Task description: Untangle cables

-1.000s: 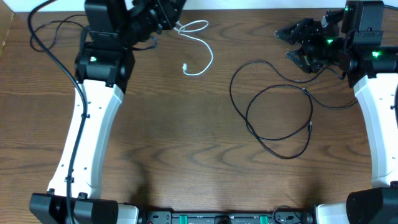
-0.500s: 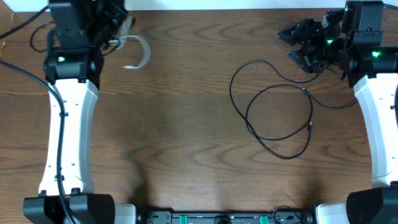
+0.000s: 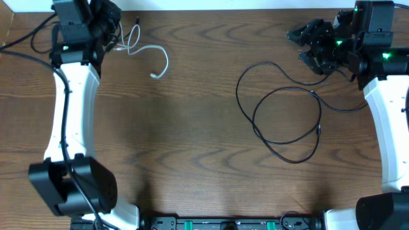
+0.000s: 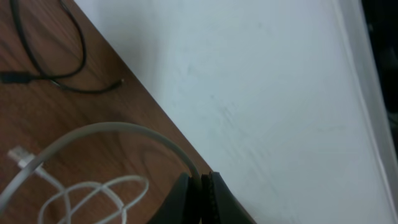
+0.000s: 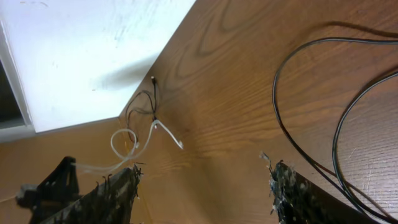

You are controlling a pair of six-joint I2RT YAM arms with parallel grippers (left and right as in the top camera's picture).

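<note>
- The left gripper (image 4: 200,186) is clenched on the white cable (image 3: 165,56). In the left wrist view the cable goes directly in between the two closed fingers.
- This gripper is at the far edge of the table (image 3: 192,160), at the left end of that edge.
- From the grip, the white cable leads away from the far edge. It makes some small loops just beside the gripper, then one wide arc. Its free plug end hangs in the air above the wood, further from the far edge than the gripper.
- The right gripper (image 3: 301,46) is released: its fingers stand wide apart and there is nothing between them. It is near the far edge, at the right end.
- The long black cable (image 3: 287,105) lies flat on the table in overlapping loops. It is further from the far edge than the right gripper and apart from its fingers.
- The two cables are well apart and do not touch.
</note>
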